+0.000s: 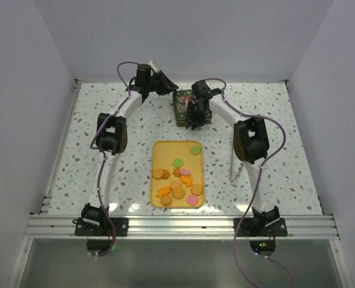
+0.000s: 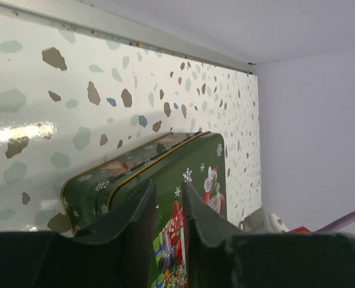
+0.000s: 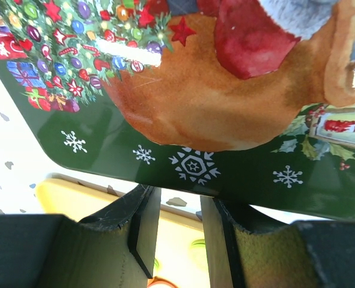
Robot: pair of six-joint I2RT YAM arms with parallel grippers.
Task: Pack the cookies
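Note:
The cookies (image 1: 178,180), round and flower-shaped in orange, tan, pink and green, lie loose on a yellow tray (image 1: 157,150). Behind the tray a green Christmas tin (image 1: 181,107) sits on the table. My right gripper (image 1: 195,111) hangs over the tin's near side. In the right wrist view its jaws (image 3: 180,195) stand a little apart, tips hidden behind the tin's lid edge (image 3: 225,165), with tray (image 3: 75,192) and a green cookie (image 3: 198,245) showing through the gap. My left gripper (image 1: 165,85) is at the tin's far left. It (image 2: 168,187) is slightly open over the tin (image 2: 204,157), nothing between its fingers.
White walls close the speckled table (image 1: 285,150) at the back and on both sides. A metal rail (image 1: 177,227) runs along the near edge by the arm bases. Part of the right arm (image 2: 267,222) and a purple cable show beside the tin in the left wrist view.

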